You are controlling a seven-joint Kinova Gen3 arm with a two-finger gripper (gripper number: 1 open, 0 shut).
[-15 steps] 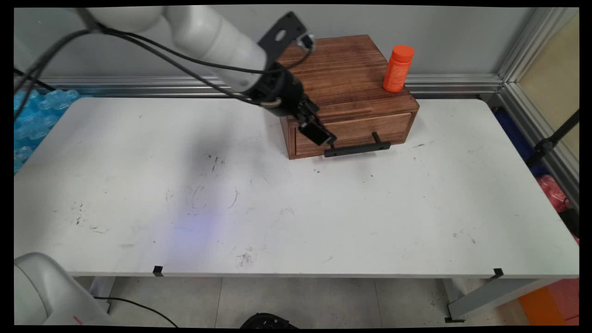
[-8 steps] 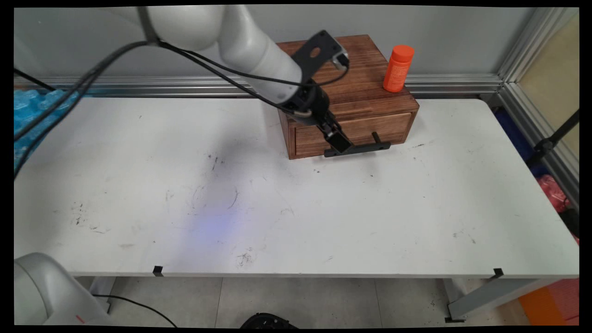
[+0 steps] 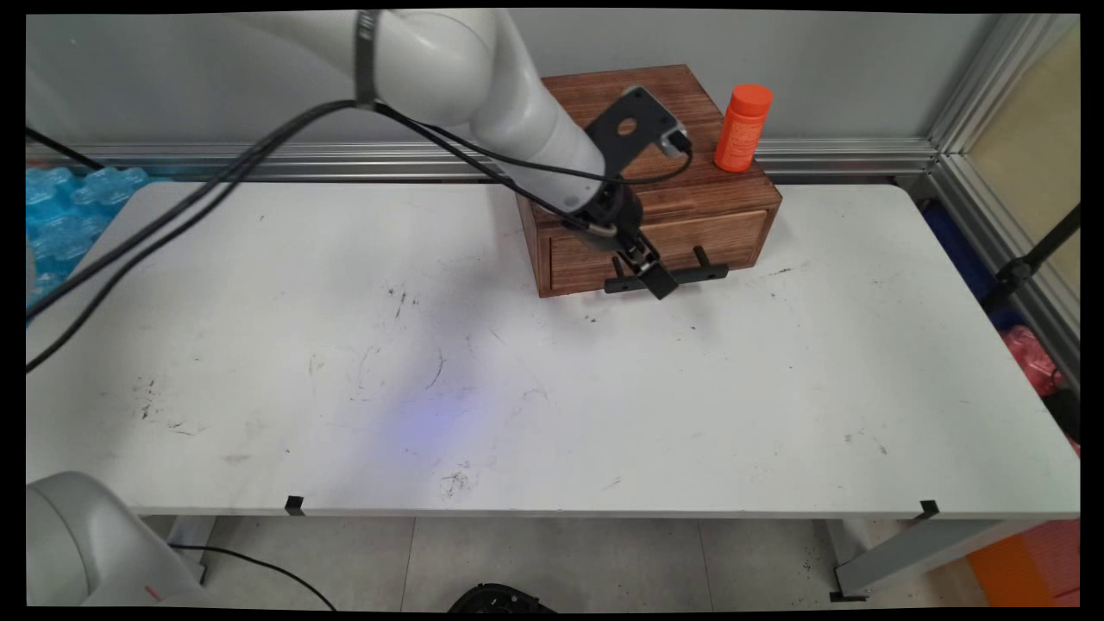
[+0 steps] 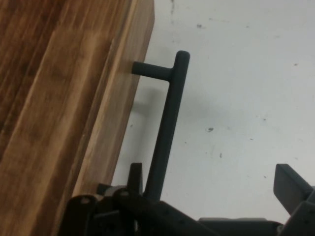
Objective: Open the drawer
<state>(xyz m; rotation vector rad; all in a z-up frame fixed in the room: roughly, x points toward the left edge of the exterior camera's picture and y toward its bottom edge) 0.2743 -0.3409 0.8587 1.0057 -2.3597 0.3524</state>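
A brown wooden drawer box (image 3: 664,147) stands at the back of the white table (image 3: 517,388). Its closed drawer front (image 4: 74,113) carries a black bar handle (image 3: 694,275) (image 4: 167,128). My gripper (image 3: 653,278) (image 4: 214,178) is down at the left half of that handle and open. In the hand view the bar runs between the two fingers, close to the one (image 4: 135,173) by the drawer front, while the other finger (image 4: 291,184) stands far off over the table. An orange bottle (image 3: 742,127) stands upright on the box's top, at its right front corner.
Black cables (image 3: 198,198) hang from the arm over the table's left half. Blue plastic things (image 3: 60,216) lie beyond the left edge. An aluminium frame (image 3: 992,198) borders the table at the right, and the wall rail runs behind the box.
The arm has swung right and down along the drawer front. The gripper went from the drawer's left end to the handle bar and now straddles it.
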